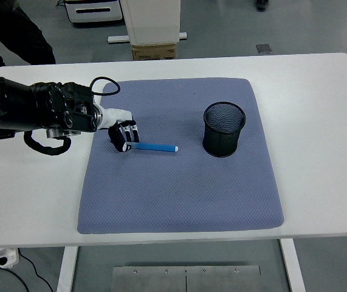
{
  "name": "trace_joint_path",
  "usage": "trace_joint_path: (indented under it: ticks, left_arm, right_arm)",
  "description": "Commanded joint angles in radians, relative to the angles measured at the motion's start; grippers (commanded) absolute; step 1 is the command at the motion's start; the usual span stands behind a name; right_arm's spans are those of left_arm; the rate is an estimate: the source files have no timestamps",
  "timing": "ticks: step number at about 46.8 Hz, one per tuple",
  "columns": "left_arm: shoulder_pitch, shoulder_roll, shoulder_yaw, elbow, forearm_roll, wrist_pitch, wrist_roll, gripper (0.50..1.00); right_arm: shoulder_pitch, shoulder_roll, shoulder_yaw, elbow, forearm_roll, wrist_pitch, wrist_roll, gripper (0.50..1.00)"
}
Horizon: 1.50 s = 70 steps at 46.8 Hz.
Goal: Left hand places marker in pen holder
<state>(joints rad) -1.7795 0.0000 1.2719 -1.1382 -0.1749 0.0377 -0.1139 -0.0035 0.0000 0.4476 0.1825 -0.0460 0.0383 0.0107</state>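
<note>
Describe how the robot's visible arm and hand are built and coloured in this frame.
Only the left arm shows: bulky black segments with round joint housings, small white dots on the part nearest the edge, and black cable loops above and below the wrist. A white wrist piece leads to the left hand, which has black fingers with pale patches. The right arm is out of view.

you're looking at a white table [319,91] on white legs [67,267], with a grey metal base plate [185,278] on the floor beneath. beyond the far edge, grey floor [307,27], a white cabinet [152,18] over a cardboard box [153,52]. a white power strip [6,257] with black cable lies bottom left.
</note>
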Motion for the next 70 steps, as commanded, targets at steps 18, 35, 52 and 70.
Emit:
trace_joint_path:
  ticks: [18,35,52,70]
  left_arm:
    - [-0.008,0.000,0.004,0.002,0.000,-0.004,-0.001,0.500]
    - [-0.018,0.000,0.006,0.002,-0.001,-0.004,-0.001,0.500]
    - [-0.041,0.000,0.014,0.005,0.000,-0.001,-0.003,0.500]
    - [-0.067,0.000,0.026,0.005,0.000,-0.002,-0.004,0.500]
  right_arm:
    - [0.000,0.000,0.000,0.000,0.000,0.000,0.000,1.000]
    - [0.000,0.000,0.000,0.000,0.000,0.000,0.000,1.000]
    - [0.000,0.000,0.000,0.000,0.000,0.000,0.000,1.000]
    - [0.000,0.000,0.000,0.000,0.000,0.000,0.000,1.000]
